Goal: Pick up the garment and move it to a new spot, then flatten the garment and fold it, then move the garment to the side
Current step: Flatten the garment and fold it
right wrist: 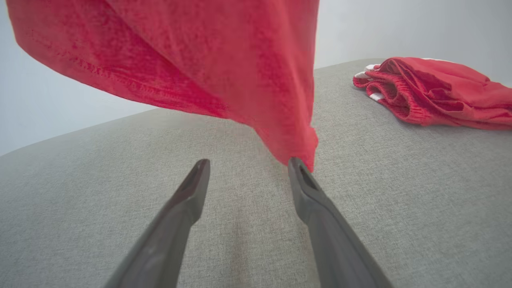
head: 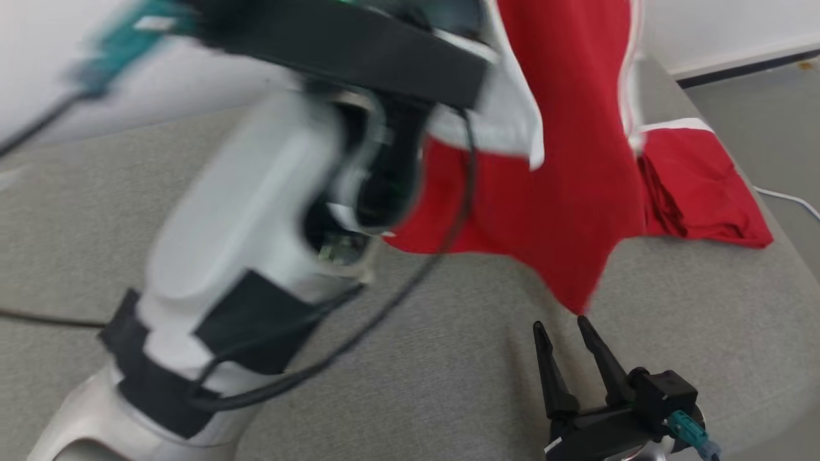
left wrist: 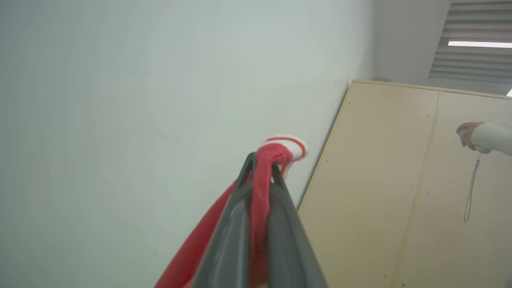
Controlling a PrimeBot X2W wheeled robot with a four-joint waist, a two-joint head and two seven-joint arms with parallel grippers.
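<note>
A red garment (head: 564, 211) with white trim hangs in the air over the grey padded surface (head: 416, 358), its lowest corner pointing down. In the left wrist view my left gripper (left wrist: 262, 168) is shut on a red and white fold of the garment (left wrist: 280, 150), lifted high toward a pale wall. The left forearm (head: 256, 243) shows blurred in the head view. My right gripper (head: 560, 330) stands open just below the hanging corner. In the right wrist view the garment (right wrist: 224, 68) dangles with its tip at my right gripper's (right wrist: 248, 168) right fingertip (right wrist: 298, 168).
A second red garment (head: 701, 192) lies bunched at the back right of the surface, also in the right wrist view (right wrist: 436, 92). A person's hand (left wrist: 466, 134) in a white sleeve shows before a wooden cabinet (left wrist: 400, 200). A black cable (head: 397, 301) loops off the left forearm.
</note>
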